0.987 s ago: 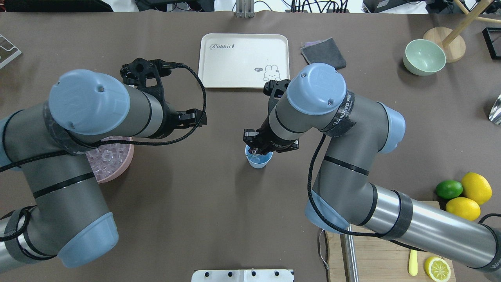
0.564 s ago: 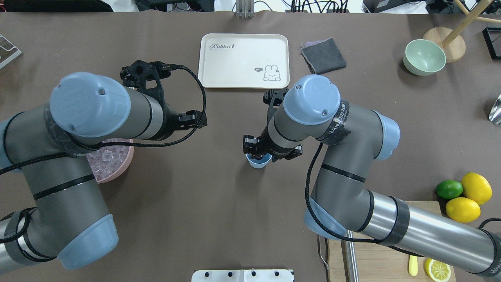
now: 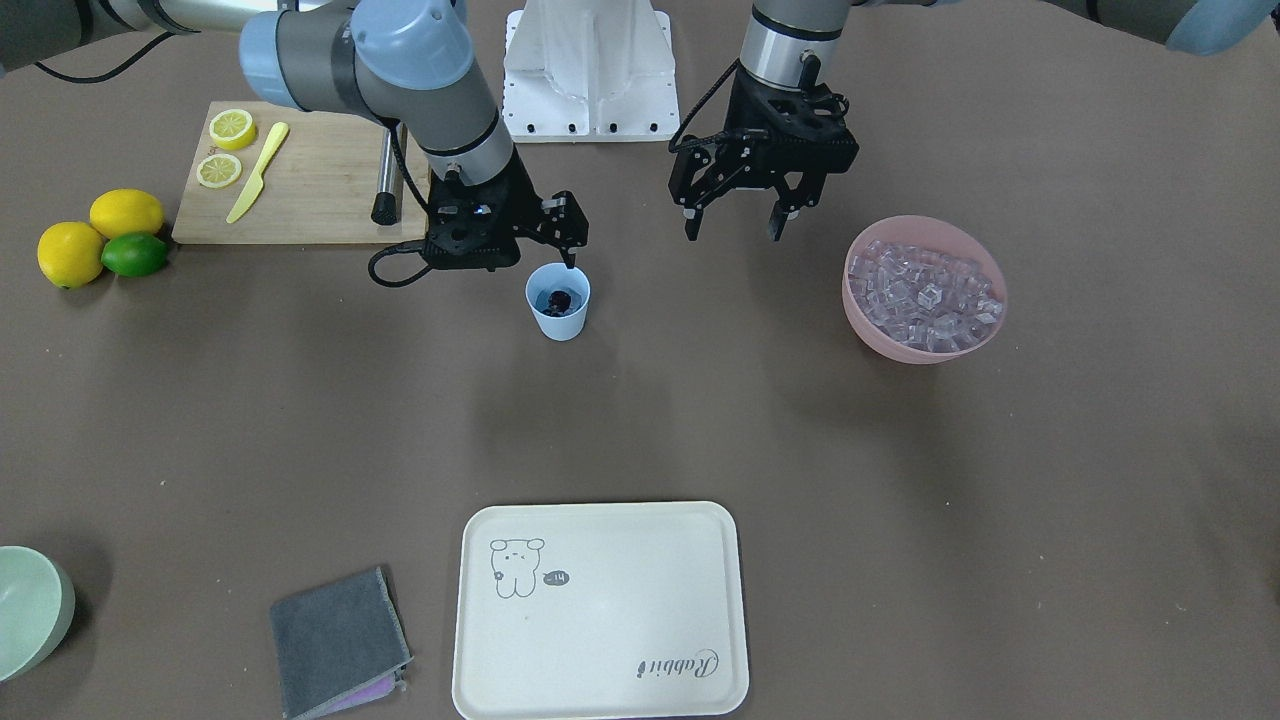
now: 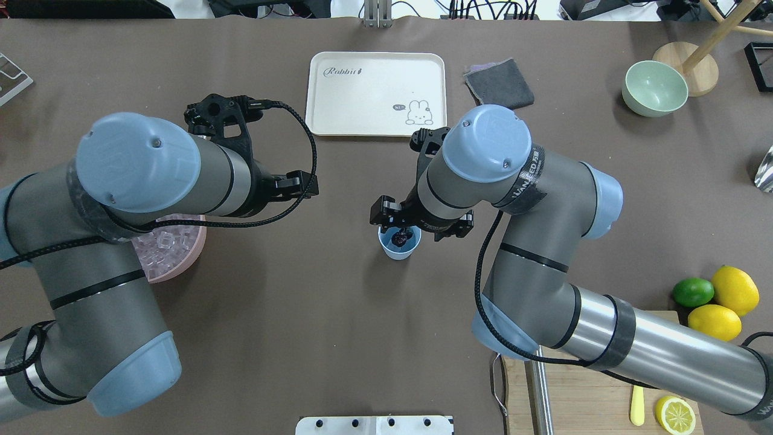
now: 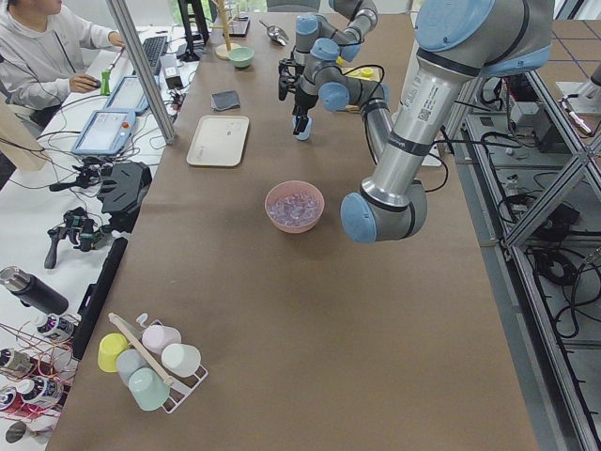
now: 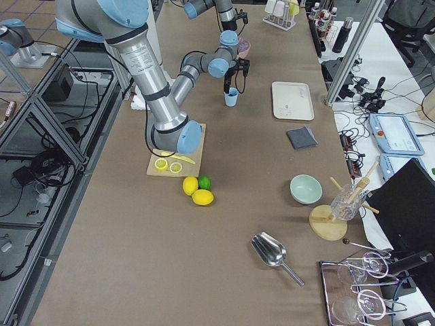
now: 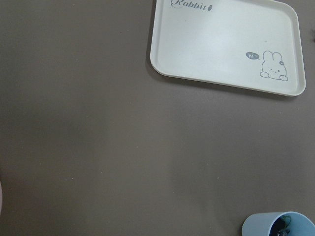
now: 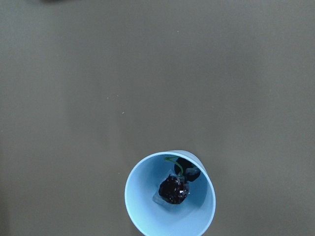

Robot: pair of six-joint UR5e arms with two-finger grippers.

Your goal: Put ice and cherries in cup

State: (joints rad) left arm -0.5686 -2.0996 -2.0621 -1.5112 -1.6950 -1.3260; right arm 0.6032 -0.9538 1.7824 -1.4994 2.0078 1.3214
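Cherries now lie in cup; right fingers spread just above; left fingers spread

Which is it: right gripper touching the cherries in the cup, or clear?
Apart. The right wrist view shows the cherries lying in the cup with no finger near them; the front view shows the right gripper outside the cup.

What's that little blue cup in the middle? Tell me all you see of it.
The cup is small, pale blue and plastic-looking, tapering to its base, with no handle. It stands upright on the brown table, near its middle. Inside lie dark cherries with a green stem.
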